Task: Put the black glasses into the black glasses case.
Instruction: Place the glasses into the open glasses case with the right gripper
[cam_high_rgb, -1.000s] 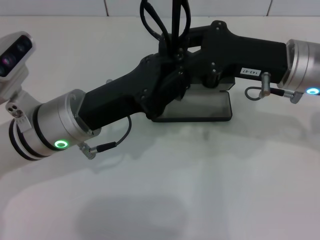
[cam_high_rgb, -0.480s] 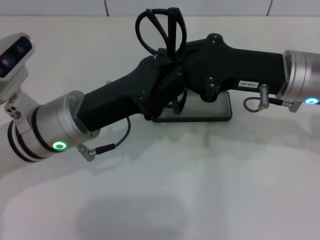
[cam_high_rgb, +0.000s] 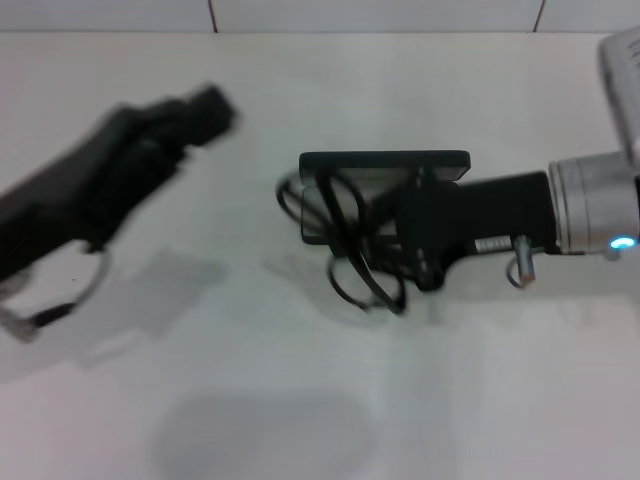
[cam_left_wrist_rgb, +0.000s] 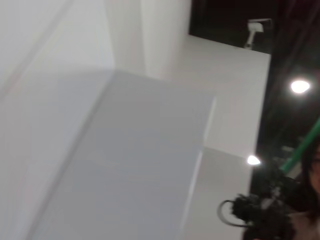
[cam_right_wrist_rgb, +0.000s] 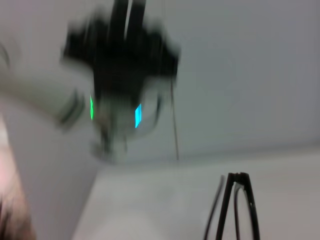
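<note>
White tabletop (cam_high_rgb: 300, 400), tiled wall behind. At left, left gripper (cam_high_rgb: 205, 105) raised and apart from the work, blurred; finger state impossible to tell. Toward centre, black glasses (cam_high_rgb: 345, 245) held at the open black glasses case (cam_high_rgb: 385, 165), partly over its tray, lower lens and temples hanging past the near edge. At right, right gripper (cam_high_rgb: 395, 240) clamped on the frame. Judged part done: glasses at the case but not seated; lowering, release and probably lid closing left.
</note>
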